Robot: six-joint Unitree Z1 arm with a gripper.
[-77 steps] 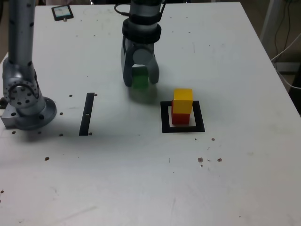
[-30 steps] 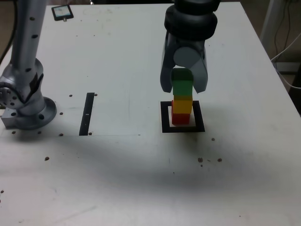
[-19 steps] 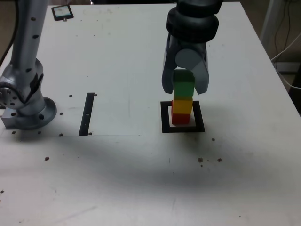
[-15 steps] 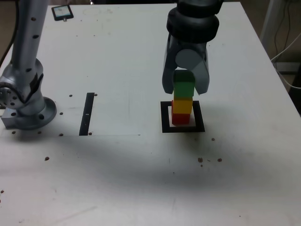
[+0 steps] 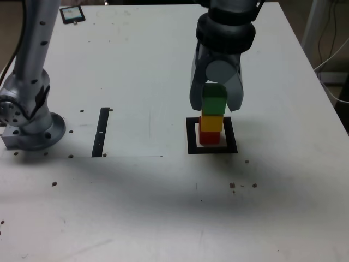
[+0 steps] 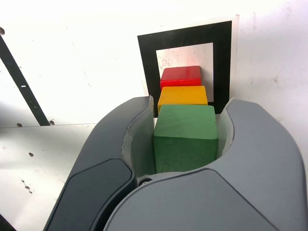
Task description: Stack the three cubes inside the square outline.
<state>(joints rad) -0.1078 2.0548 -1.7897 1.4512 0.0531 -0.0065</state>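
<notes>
One white tabletop (image 5: 136, 213) fills most of the exterior view, its nearest part marked by scattered small dark specks. Beyond that, right of centre, lies one square outline (image 5: 233, 143), thick and black with a white middle.

Three cubes, one of each colour, line up there in a column: one red cube (image 5: 209, 138) at the bottom, inside the outline; one yellow cube (image 5: 212, 123) on top of it; and one green cube (image 5: 214, 99) uppermost. One hand (image 5: 216, 103) pinches the green cube between its two fingers, one on each side. Whether the green cube touches the yellow one cannot be told. In the wrist view, the green cube is nearest, then the yellow, then the red, with the black frame around the red one's base.

Well apart, toward the exterior view's left, one thin black strip (image 5: 101, 132) lies flat, and left of it stands the one grey arm's round base (image 5: 38, 134). At the far left corner of the tabletop is one small, dark-edged rectangular object (image 5: 72, 15). Past the right edge hangs one pale cable (image 5: 327, 90).
</notes>
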